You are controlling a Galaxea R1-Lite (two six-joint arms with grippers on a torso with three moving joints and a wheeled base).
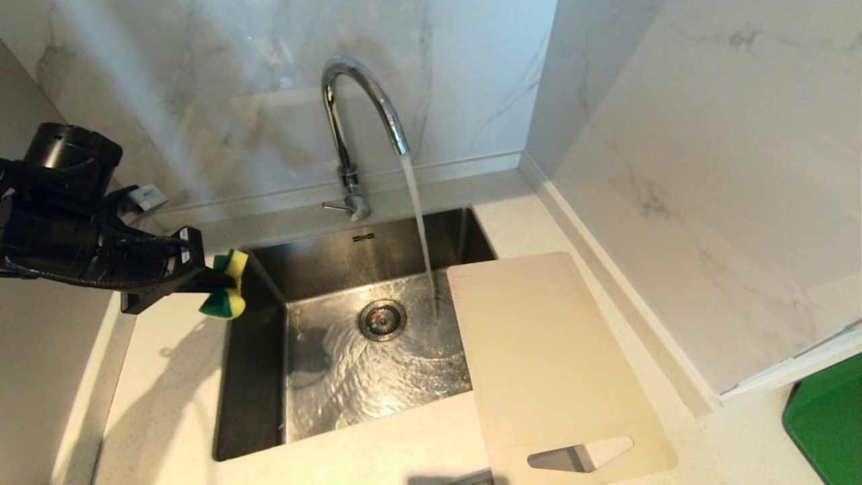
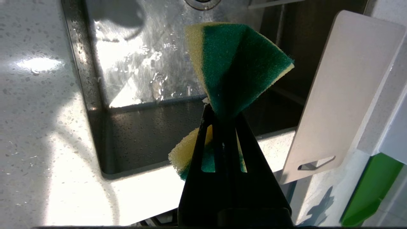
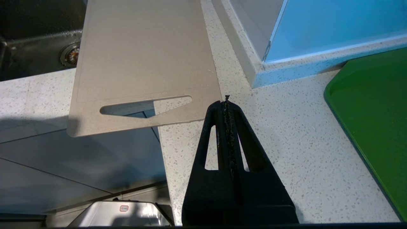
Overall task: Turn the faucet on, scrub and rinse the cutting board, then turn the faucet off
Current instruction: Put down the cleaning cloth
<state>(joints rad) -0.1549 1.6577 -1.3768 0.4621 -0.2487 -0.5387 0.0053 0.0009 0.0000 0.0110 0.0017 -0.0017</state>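
Water runs from the faucet (image 1: 357, 114) while the left hand (image 1: 214, 283) grips a sponge (image 1: 227, 286) at the sink's edge.

In the head view the chrome faucet stands at upper centre, its stream falling into the steel sink (image 1: 323, 266) just beside the far end of the cutting board (image 1: 545, 350). The cream board lies at lower right of centre, one long edge over the sink and the rest on the speckled desk (image 1: 168, 397), its handle slot at the bottom of the frame past the desk's front edge. The left hand, at middle left, is clamped on a folded green-and-yellow sponge above the sink's left rim. In the right wrist view the right hand (image 3: 227, 103) has its fingers pressed together, empty, over the desk near the board's slotted corner, with a green tray (image 3: 375, 127) at the right edge.
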